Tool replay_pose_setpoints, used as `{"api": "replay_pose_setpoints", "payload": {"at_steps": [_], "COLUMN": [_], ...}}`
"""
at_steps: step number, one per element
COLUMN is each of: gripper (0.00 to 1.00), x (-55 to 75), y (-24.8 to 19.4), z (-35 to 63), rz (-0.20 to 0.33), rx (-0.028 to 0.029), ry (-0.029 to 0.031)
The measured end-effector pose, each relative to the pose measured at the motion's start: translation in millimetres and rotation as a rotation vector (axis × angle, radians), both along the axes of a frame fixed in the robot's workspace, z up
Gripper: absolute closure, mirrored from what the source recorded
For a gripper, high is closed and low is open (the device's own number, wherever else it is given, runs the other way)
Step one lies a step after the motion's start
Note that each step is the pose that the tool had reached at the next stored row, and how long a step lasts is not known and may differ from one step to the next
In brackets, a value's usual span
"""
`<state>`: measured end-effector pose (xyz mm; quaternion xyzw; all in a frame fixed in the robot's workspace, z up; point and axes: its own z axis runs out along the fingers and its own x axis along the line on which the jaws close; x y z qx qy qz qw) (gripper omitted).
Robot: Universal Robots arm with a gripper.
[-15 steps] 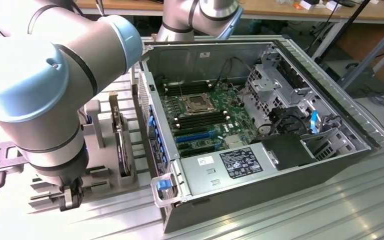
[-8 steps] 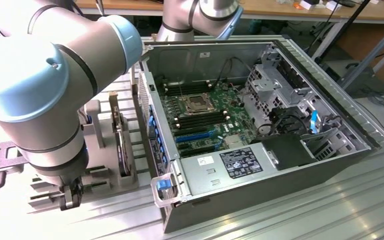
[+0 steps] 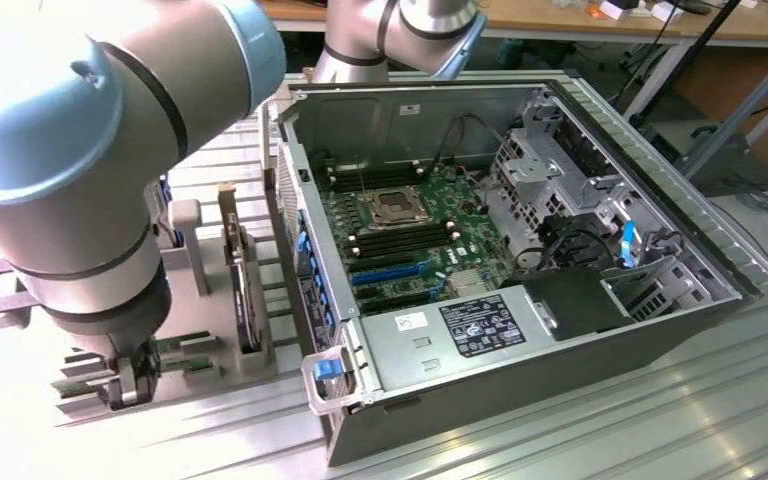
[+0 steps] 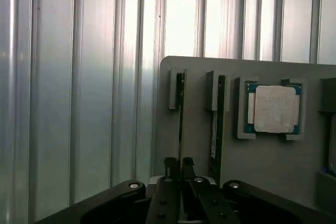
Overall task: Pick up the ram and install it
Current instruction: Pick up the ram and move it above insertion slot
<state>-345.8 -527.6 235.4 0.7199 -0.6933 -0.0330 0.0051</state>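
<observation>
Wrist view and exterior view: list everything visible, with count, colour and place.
ram: one, dark green, on edge in a holder slot
second stick: one, dark green, neighbouring slot
processor chip: one, silver, holder pocket
holder: one, grey, on the table
computer case: one, grey, open, exterior view's right
motherboard: one, green, inside the case
table: one, ribbed silver
arm: one, grey and blue, over the holder
fingers: two, black, closed on the ram
</observation>
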Motion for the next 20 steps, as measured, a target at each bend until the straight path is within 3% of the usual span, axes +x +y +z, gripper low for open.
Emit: {"api": "replay_pose_setpoints", "payload": {"at_steps": [6,8,11,12,14,17,20], "gripper": [0.86,0.86,0.86,0.86,0.86,0.86,0.86], "x": [0.0,0.4,3.2,9.0,19.9,52.3,72.9], "y": [0.6,3.7,5.6,5.7,5.6,5.7,7.9], "z": [56.5,75.1,95.1,105.7,110.0,115.3,138.4], "rz": [0.036,0.044,0.052,0.055,0.056,0.058,0.059], "rx": [-0.0011,-0.0036,-0.0037,-0.0035,-0.003,-0.0019,-0.005], "ry": [0.0001,0.0002,0.0002,0.0005,0.0027,0.0086,0.0271]}}
